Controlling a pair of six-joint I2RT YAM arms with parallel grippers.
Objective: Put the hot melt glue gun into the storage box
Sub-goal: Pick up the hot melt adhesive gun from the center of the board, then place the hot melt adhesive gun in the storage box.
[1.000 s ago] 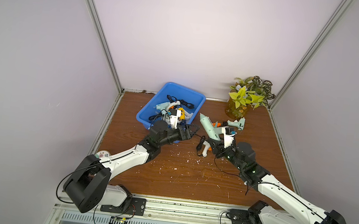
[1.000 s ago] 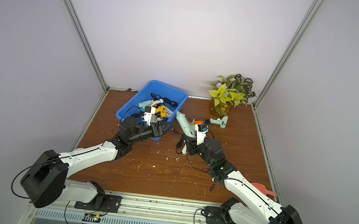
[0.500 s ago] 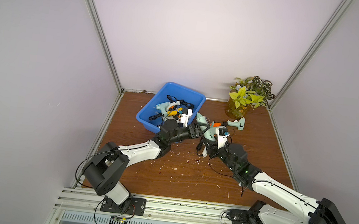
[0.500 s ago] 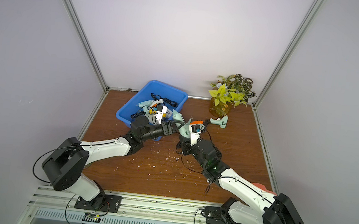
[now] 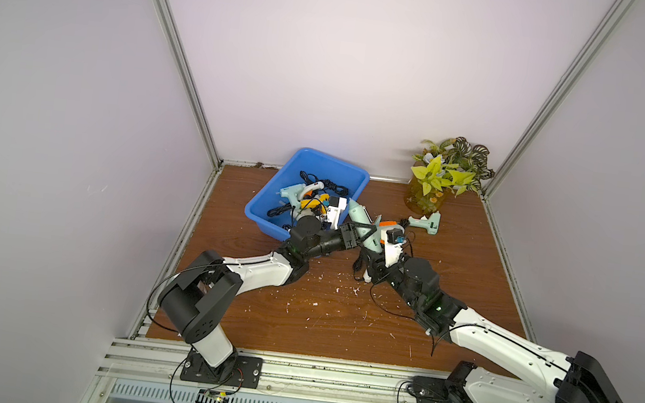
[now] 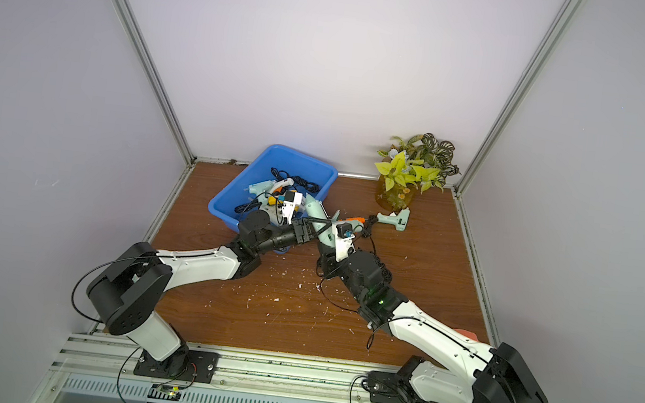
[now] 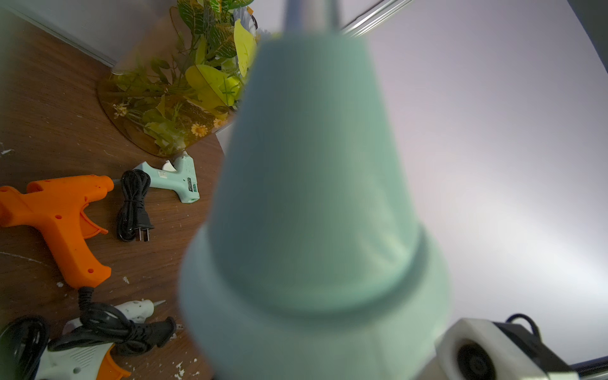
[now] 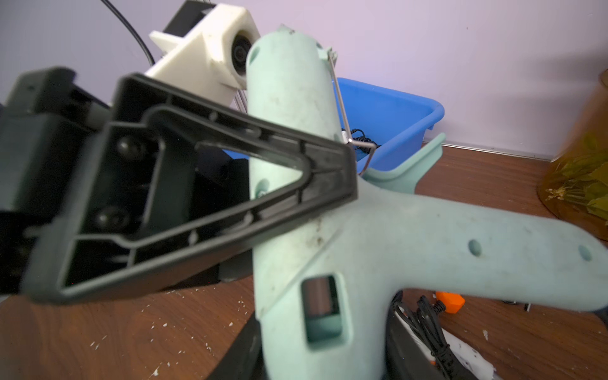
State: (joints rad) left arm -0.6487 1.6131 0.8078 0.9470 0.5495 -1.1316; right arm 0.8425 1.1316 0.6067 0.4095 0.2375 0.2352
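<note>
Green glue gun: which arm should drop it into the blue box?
Left. The left gripper clasps the mint glue gun by its barrel, right beside the storage box; the right gripper holds its back end, farther from the box.

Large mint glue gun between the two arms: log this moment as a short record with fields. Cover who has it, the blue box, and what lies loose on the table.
held item: large mint glue gun, raised off the table, nose near the rim of the blue box
right gripper: jaws shut on the rear of the barrel
left gripper: jaws astride the barrel; firm grip cannot be told
box contents: several glue guns and black cords
loose on table: orange glue gun, small mint glue gun beside the plant
task status: gun not yet in the box
</note>
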